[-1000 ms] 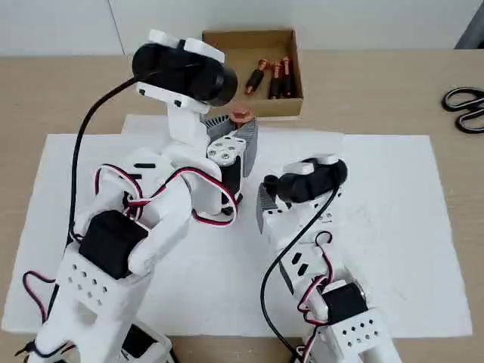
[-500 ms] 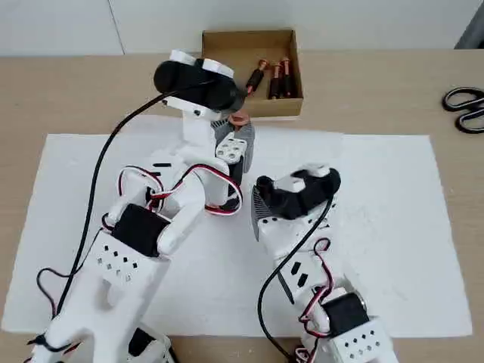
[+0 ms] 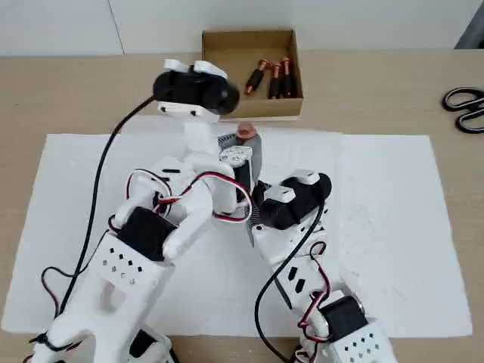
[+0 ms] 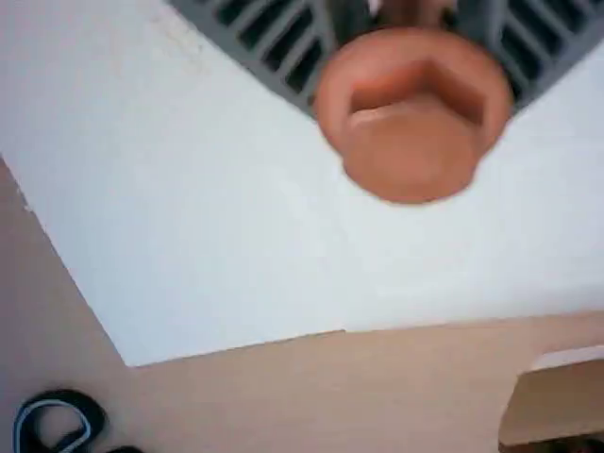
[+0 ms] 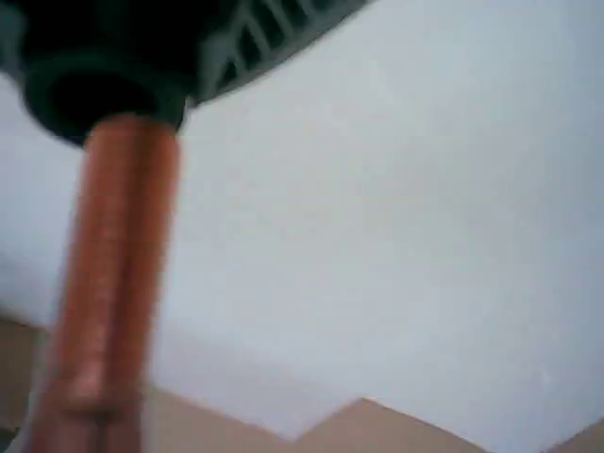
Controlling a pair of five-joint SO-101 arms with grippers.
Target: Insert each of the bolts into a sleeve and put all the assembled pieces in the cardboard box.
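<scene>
Copper-orange hexagon-headed metal bolt (image 4: 411,113); black round sleeve (image 5: 94,85). The left end effector (image 3: 242,141) has grey slatted fingers (image 4: 255,33). White plastic arms (image 3: 113,272) carry black motors and red-and-black wires. Two white paper sheets lie on the tan counter (image 3: 68,91). The brown cardboard box (image 3: 227,53) holds copper-and-black assembled pieces (image 3: 275,78).

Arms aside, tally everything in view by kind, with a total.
Cardboard box: 1
Assembled pieces inside it: 3
Bolt in left gripper: 1
Sleeve in right gripper: 1
Scissors: 1
White sheets: 2
Total: 9
</scene>
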